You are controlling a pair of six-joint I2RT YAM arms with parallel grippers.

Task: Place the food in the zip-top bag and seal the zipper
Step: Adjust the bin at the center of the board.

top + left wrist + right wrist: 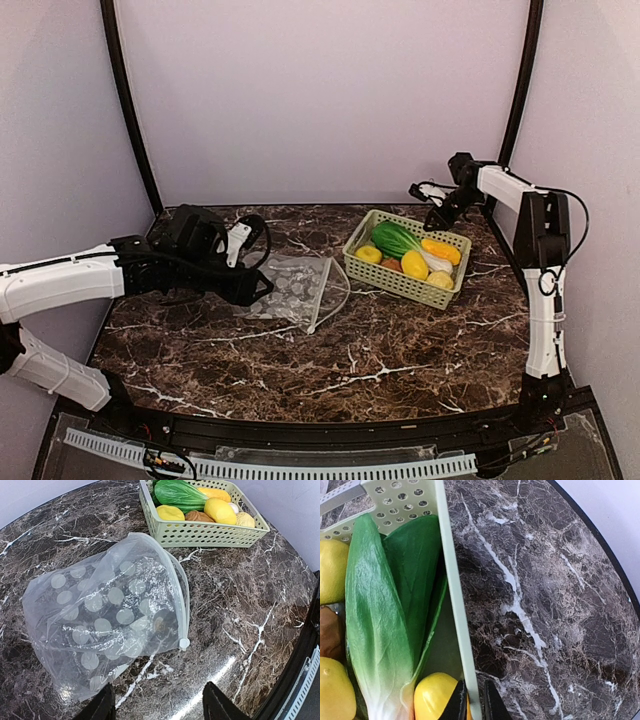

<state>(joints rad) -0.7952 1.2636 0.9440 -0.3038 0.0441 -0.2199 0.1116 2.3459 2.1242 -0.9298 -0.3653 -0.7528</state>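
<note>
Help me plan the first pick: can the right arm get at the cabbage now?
Probably yes, after releasing: the right end effector straddles the basket wall, and the cabbage lies uncovered just inside it.

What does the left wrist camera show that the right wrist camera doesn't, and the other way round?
Only the left wrist view shows the zip-top bag lying on the table, its zipper unsealed and mouth gaping, and the left gripper, open with nothing between its fingers. Only the right wrist view shows the right gripper, its fingertips straddling one wall of the basket. Both show the basket, the cabbage, yellow pieces and the marble table.
</note>
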